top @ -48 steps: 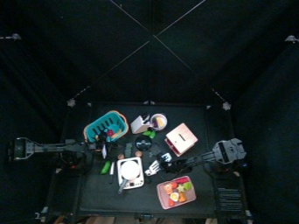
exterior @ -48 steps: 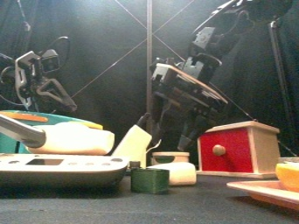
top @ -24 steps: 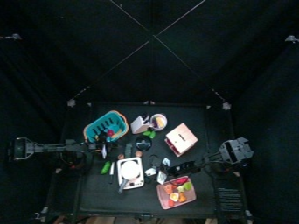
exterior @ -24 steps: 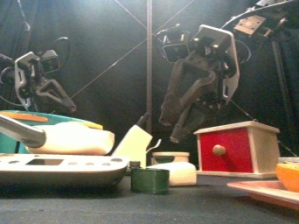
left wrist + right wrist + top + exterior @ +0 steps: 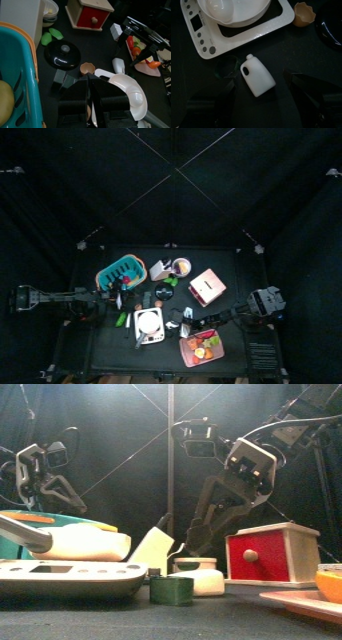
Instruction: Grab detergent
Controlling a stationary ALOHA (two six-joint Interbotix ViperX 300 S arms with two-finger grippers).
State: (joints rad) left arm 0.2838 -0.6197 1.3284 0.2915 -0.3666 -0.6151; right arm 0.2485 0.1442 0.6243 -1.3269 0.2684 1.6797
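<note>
Two wide-spread jaws on the right gripper (image 5: 261,97), poised just above the table (image 5: 301,55) and straddling the detergent bottle (image 5: 258,75) without touching it. Lying flat on its back between them, cap end toward the toy cooktop (image 5: 211,35), near the table's front and a little right of middle.

Probably light, judging by the small white plastic body: stiff enough to pinch, yet smooth and likely to slide or spin on the dark tabletop if struck on one side only. Best taken across the broad flat middle, below the handle hole, squarely on both flanks. Better avoided: the narrow neck, where a grip could twist off.

Just beyond the bottle, the cooktop carrying a white frying pan; beside that, a small brown eggshell half. Worth keeping clear of both on the lift.

Farther back, a red box (image 5: 207,285). Well apart at the left edge, the resting left gripper (image 5: 47,479), its opening impossible to judge.
</note>
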